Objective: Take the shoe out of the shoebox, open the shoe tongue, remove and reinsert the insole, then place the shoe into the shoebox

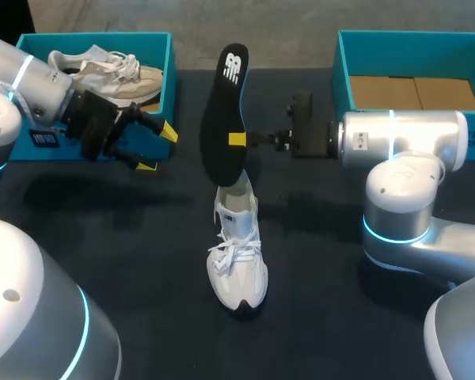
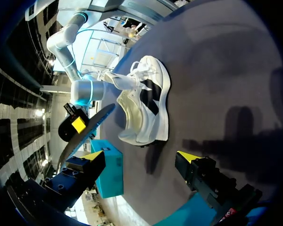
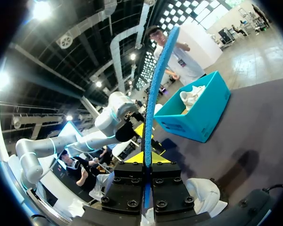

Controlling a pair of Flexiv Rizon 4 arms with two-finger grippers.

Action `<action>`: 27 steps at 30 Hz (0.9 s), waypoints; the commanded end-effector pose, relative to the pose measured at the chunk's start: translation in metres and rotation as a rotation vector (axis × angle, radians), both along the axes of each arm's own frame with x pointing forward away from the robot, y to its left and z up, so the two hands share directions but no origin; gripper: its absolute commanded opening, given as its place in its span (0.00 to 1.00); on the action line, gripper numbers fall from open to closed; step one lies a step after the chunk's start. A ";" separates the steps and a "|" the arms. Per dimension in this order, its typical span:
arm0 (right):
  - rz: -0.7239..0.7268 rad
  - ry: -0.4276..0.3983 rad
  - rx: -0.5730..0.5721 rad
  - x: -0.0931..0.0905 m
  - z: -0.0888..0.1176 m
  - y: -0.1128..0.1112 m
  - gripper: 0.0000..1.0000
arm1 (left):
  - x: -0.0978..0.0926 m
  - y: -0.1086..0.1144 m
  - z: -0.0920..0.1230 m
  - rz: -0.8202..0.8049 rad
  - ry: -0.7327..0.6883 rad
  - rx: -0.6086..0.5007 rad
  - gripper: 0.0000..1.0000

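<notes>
Insole (image 1: 224, 111) clamped in right gripper (image 1: 237, 140), above shoe (image 1: 237, 261).

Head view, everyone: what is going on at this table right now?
The right gripper is shut on a black insole, holding it upright with its lower end just over the heel opening of the white shoe, which stands on the table. The left gripper hangs open beside the left shoebox, which holds a second, beige shoe. The right shoebox shows only its cardboard floor.
</notes>
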State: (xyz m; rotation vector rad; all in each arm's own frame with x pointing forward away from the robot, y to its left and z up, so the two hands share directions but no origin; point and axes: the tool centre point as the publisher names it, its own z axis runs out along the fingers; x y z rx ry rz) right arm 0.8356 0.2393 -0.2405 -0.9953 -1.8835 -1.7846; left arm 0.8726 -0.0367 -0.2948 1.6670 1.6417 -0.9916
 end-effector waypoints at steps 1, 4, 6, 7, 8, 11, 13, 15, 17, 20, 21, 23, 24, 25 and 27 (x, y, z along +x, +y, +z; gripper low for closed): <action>0.004 -0.006 0.005 0.002 -0.002 0.000 0.00 | 0.010 -0.008 -0.007 -0.009 0.005 -0.004 1.00; 0.012 -0.019 0.004 0.004 -0.006 0.000 0.00 | 0.010 -0.014 -0.009 -0.019 -0.004 -0.007 1.00; 0.014 -0.035 0.002 0.006 -0.011 -0.002 0.00 | 0.011 -0.017 -0.012 -0.022 -0.005 -0.004 1.00; 0.014 -0.036 0.002 0.006 -0.011 -0.002 0.00 | 0.011 -0.017 -0.012 -0.022 -0.004 -0.004 1.00; 0.011 -0.049 -0.002 0.007 -0.014 -0.004 0.00 | 0.011 -0.018 -0.014 -0.023 0.000 -0.005 1.00; 0.006 -0.096 -0.019 0.008 -0.017 -0.006 0.00 | 0.009 -0.019 -0.016 -0.046 0.013 0.007 1.00; 0.006 -0.096 -0.019 0.008 -0.017 -0.006 0.00 | 0.007 -0.017 -0.015 -0.051 0.001 0.020 1.00; 0.006 -0.096 -0.019 0.008 -0.017 -0.006 0.00 | 0.007 -0.017 -0.015 -0.051 0.001 0.020 1.00; 0.006 -0.096 -0.019 0.008 -0.017 -0.006 0.00 | 0.007 -0.017 -0.015 -0.051 0.001 0.020 1.00; 0.006 -0.096 -0.019 0.008 -0.017 -0.006 0.00 | 0.007 -0.017 -0.015 -0.051 0.001 0.020 1.00; 0.006 -0.096 -0.019 0.008 -0.017 -0.006 0.00 | 0.007 -0.017 -0.015 -0.051 0.001 0.020 1.00; 0.006 -0.096 -0.019 0.008 -0.017 -0.006 0.00 | 0.007 -0.017 -0.015 -0.051 0.001 0.020 1.00; 0.006 -0.096 -0.019 0.008 -0.017 -0.006 0.00 | 0.007 -0.017 -0.015 -0.051 0.001 0.020 1.00; 0.006 -0.096 -0.019 0.008 -0.017 -0.006 0.00 | 0.007 -0.017 -0.015 -0.051 0.001 0.020 1.00; 0.006 -0.096 -0.019 0.008 -0.017 -0.006 0.00 | 0.007 -0.017 -0.015 -0.051 0.001 0.020 1.00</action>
